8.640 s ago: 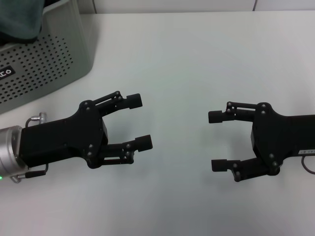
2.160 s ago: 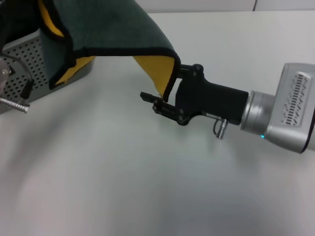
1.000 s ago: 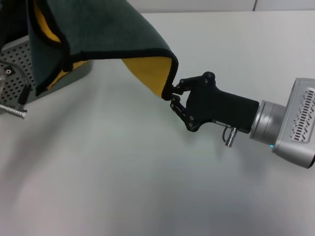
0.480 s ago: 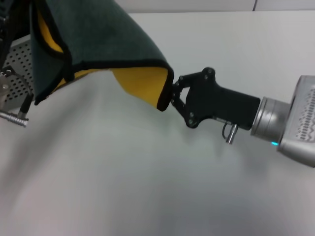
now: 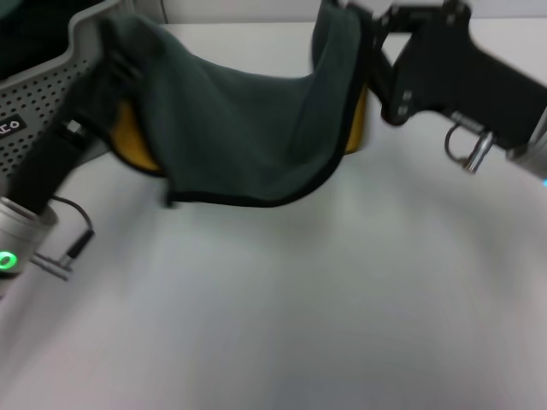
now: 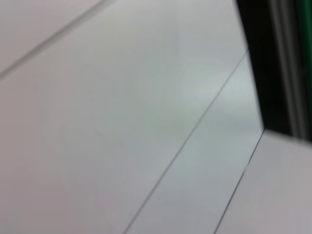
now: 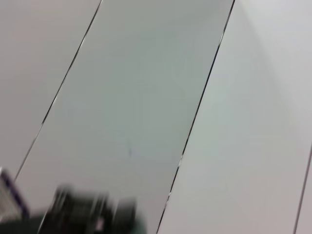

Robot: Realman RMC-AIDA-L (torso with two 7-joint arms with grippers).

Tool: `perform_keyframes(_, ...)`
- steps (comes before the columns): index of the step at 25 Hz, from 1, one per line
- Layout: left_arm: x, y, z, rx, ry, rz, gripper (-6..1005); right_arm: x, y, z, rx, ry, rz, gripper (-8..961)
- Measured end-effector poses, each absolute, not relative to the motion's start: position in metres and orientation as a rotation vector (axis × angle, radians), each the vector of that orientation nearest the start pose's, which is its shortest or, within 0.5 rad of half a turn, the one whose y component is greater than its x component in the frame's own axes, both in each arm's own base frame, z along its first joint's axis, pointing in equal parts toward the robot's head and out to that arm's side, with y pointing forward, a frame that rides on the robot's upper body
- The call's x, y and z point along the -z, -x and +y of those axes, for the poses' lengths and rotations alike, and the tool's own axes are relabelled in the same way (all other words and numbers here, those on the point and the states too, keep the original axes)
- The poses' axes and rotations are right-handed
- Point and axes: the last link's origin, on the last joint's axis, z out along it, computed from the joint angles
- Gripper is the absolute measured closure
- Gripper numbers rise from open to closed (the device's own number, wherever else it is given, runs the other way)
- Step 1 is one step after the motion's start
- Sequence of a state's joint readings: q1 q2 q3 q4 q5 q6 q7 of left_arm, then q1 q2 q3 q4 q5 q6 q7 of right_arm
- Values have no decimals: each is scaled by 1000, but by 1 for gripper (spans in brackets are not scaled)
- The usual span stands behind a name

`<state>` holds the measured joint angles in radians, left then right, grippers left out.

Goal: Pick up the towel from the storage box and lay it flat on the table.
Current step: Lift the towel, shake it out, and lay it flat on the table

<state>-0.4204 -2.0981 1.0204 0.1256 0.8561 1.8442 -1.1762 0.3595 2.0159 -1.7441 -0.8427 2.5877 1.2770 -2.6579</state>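
Note:
The towel hangs in the air above the table, stretched between both grippers, sagging in the middle. Its dark teal side faces me, and mustard-yellow shows at its lower left and right edges. My left gripper is shut on the towel's left end, in front of the storage box. My right gripper is shut on the towel's right end near the table's far edge. The black piped edge runs along the towel's bottom. Both wrist views show mostly pale panels, not the towel's face.
The grey perforated storage box stands at the far left with its black label facing me. The left arm's silver wrist reaches in from the lower left. The right arm's black body crosses the upper right.
The right gripper has moved up and away with its towel end. The left gripper has moved up beside the box. The towel went from a draped bunch to a spread, sagging sheet.

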Motion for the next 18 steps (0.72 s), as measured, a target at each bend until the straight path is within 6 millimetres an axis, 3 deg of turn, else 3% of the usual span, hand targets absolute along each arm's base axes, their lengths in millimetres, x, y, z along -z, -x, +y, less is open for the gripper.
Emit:
perform_keyframes(6, 29, 258, 281, 1529, 2111, -816, 883, -16, -120, 328, -1290, 2106, -407, 938)
perform_keyframes(9, 42, 261, 282, 1431, 2164, -834, 723, -23, -108, 334, -1275, 2075, -425, 937)
perform_keyframes(18, 60, 265, 284, 1303, 2222, -869, 452, -37, -76, 353, -1125, 1997, -439, 935)
